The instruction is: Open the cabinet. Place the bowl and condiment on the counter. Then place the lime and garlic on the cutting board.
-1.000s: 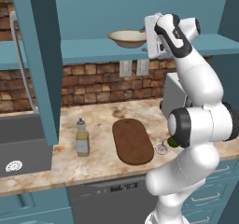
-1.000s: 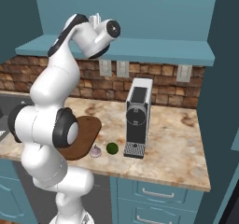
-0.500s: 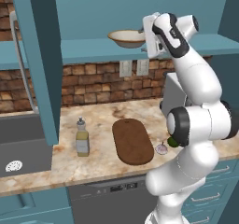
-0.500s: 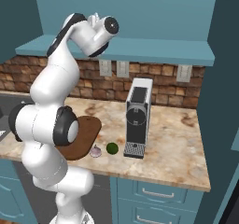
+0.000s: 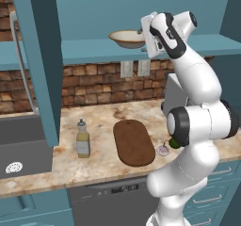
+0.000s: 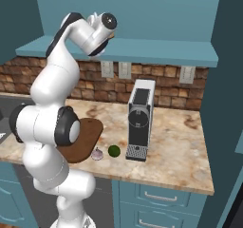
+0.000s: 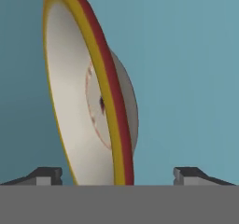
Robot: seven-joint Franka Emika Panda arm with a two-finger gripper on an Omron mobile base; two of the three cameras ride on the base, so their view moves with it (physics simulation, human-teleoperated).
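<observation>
The cabinet door stands swung open. On the cabinet's shelf rests the bowl, cream inside. My gripper is right at the bowl's right rim. In the hand view the bowl stands edge-on, its rim between my open gripper's wide-set fingertips. The condiment bottle stands upright on the counter, left of the cutting board. The garlic and the lime lie on the counter just right of the board.
A coffee machine stands on the counter right of the lime. The sink is at the far left, below the open door. Outlets sit on the brick wall. Bare counter stretches to the right.
The hand has edged left toward the bowl, so the rim now sits between the fingers. Nothing on the counter has moved.
</observation>
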